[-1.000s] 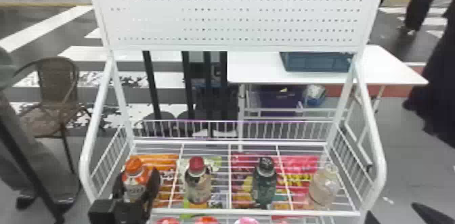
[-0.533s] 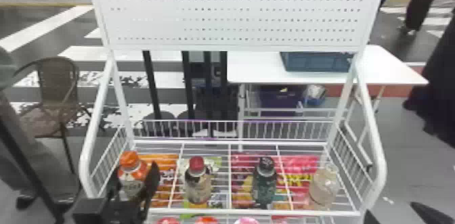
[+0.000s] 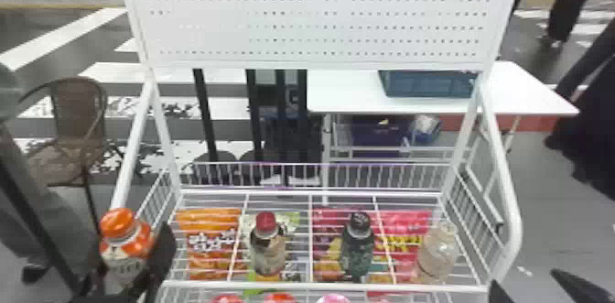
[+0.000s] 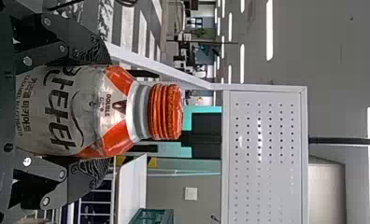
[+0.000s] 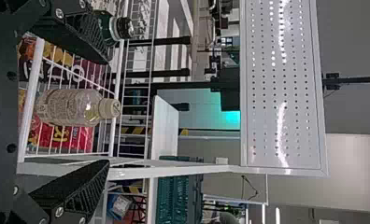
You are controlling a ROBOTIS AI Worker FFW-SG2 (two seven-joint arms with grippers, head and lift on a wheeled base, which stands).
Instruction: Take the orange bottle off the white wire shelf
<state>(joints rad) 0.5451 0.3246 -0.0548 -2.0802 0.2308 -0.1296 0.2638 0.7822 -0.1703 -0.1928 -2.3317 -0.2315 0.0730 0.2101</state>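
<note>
At the lower left of the head view, my left gripper [image 3: 137, 261] holds the orange-capped bottle [image 3: 126, 238] upright, at the left front corner of the white wire shelf [image 3: 320, 285] and overlapping its left side rail. In the left wrist view both fingers of the left gripper [image 4: 99, 112] press on the sides of the orange bottle [image 4: 61, 112], below its cap. My right gripper [image 3: 533, 286] is at the lower right of the head view, outside the shelf's right side. The right wrist view shows the right gripper [image 5: 108, 109] open, its fingers wide apart.
On the shelf stand a red-capped bottle [image 3: 268, 245], a dark bottle [image 3: 358, 245] and a clear bottle [image 3: 438, 251]. Snack bags [image 3: 210, 242] lie beneath the wires. A white pegboard [image 3: 320, 18] rises at the back; behind are a white table [image 3: 347, 96] and a wicker chair [image 3: 78, 128].
My left gripper has carried the orange bottle left and toward the robot, from over the shelf's left part to its left edge. The other bottles have stayed put.
</note>
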